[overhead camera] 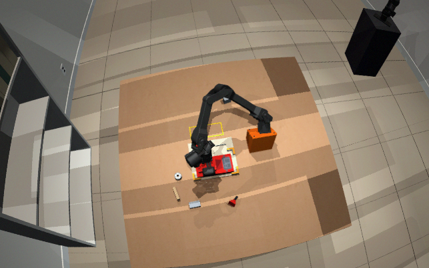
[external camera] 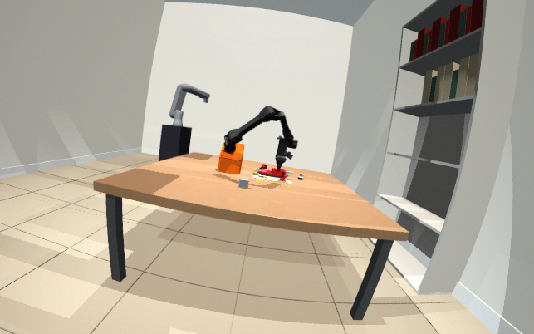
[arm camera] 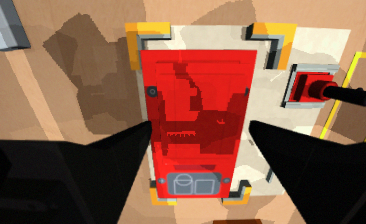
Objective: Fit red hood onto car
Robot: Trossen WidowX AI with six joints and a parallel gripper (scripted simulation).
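Note:
The red hood lies over the red car chassis, lined up with it lengthwise. The pegs and corner holes cannot be made out, so whether it sits fully flat is unclear. The chassis is in the cream jig plate, between its orange corner brackets. My gripper is open around the hood, one finger at each long side. In the wrist view a gap shows beside the right finger; the left fingertip is very close to the red edge, and contact there cannot be told.
A red piece with a black handle stands in a grey holder on the plate beside the right finger. A similar red piece, a grey block, a wooden stick and a round metal part lie nearby. A yellow outline marks the table.

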